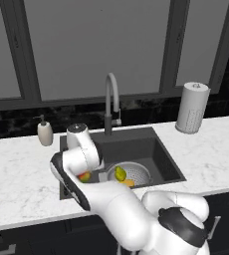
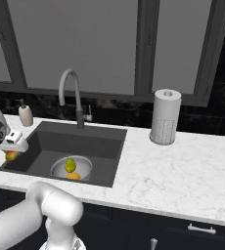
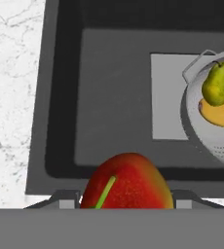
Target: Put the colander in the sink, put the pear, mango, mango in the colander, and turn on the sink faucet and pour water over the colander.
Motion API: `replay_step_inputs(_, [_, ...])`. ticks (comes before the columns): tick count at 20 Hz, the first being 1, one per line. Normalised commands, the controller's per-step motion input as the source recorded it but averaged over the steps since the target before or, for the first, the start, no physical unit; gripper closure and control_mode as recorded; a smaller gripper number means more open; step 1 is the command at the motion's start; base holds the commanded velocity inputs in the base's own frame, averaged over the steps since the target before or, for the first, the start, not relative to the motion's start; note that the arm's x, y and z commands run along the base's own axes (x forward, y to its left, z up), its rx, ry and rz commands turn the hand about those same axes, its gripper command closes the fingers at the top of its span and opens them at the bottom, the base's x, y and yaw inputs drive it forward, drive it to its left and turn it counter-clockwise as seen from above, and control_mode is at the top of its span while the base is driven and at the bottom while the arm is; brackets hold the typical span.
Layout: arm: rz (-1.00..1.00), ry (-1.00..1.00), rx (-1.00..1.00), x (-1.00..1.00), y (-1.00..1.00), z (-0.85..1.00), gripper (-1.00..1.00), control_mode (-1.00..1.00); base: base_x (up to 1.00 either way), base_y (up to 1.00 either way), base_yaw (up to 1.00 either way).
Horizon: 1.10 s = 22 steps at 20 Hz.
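Observation:
The silvery colander (image 1: 139,172) (image 2: 84,164) (image 3: 205,141) sits in the dark sink (image 1: 141,147) (image 2: 92,141) (image 3: 114,87). Inside it lie the yellow-green pear (image 1: 120,173) (image 2: 70,164) (image 3: 217,83) and the orange-yellow mango (image 1: 128,183) (image 2: 74,176) (image 3: 222,113). My gripper (image 2: 11,153) (image 3: 126,202) is shut on the red and green mango (image 1: 84,176) (image 2: 11,156) (image 3: 126,185). It holds the fruit above the sink's left edge, well to the left of the colander. The gooseneck sink faucet (image 1: 110,97) (image 2: 70,85) stands behind the basin with no water running.
A white soap pump bottle (image 1: 45,133) (image 2: 25,115) stands left of the faucet. A paper towel roll (image 1: 192,107) (image 2: 165,117) stands on the white marble counter (image 1: 17,174) (image 2: 183,166) to the right. My own arm crosses the sink's front left corner.

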Motion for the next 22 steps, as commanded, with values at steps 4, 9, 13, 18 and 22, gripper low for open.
replay_step_inputs(4, [0.12,0.00,0.00,0.18,-0.67,0.07,1.00,-1.00,0.00,0.00,0.00])
replay_step_inputs(9, [0.16,0.00,0.00,0.14,-0.49,-0.02,1.00,-1.00,0.00,0.00,0.00])
replay_step_inputs(13, [0.09,0.00,0.00,0.13,-0.48,0.00,1.00,-1.00,0.00,0.00,0.00])
replay_step_inputs(18, [0.01,0.09,0.00,0.07,-0.35,0.00,1.00,-1.00,0.00,0.00,0.00])
replay_step_inputs(22, [0.00,0.05,-0.04,0.09,-0.22,-0.03,1.00,-1.00,0.00,0.00,0.00])
